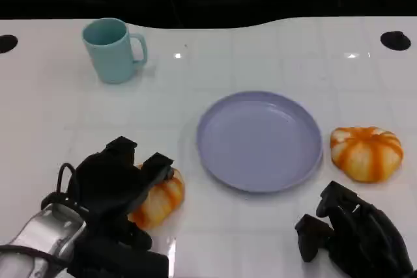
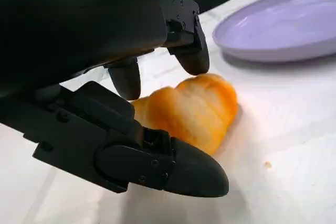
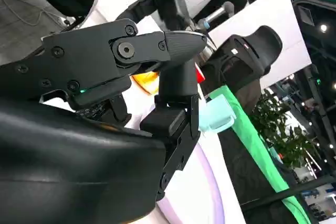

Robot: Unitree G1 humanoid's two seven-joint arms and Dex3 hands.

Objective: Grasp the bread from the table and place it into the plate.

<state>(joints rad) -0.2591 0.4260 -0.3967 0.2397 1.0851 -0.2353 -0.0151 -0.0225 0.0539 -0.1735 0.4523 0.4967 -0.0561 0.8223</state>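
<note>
Head view: near-left bread (image 1: 159,201) on the white tabletop (image 1: 260,63), just left of the lavender plate (image 1: 259,140) and apart from its rim; second bread (image 1: 365,153) just right of the plate; teal mug (image 1: 113,50) far left. Left hand (image 1: 116,183) over the near-left bread, fingers spread around it. Left wrist view: fingers (image 2: 191,59) poised above the bread (image 2: 191,111), thumb low on its near side; contact not discernible, loaf resting on the tabletop, hand open and carrying nothing. Right hand (image 1: 355,232) near right, fingers curled inward, nothing held, well clear of the second bread.

Handling, judged: light, soft, ridged crust, likely to dent under a hard squeeze; not slippery. Best taken across the rounded flanks, fingers on top and thumb beneath the near edge, with gentle closure before lifting toward the plate.
</note>
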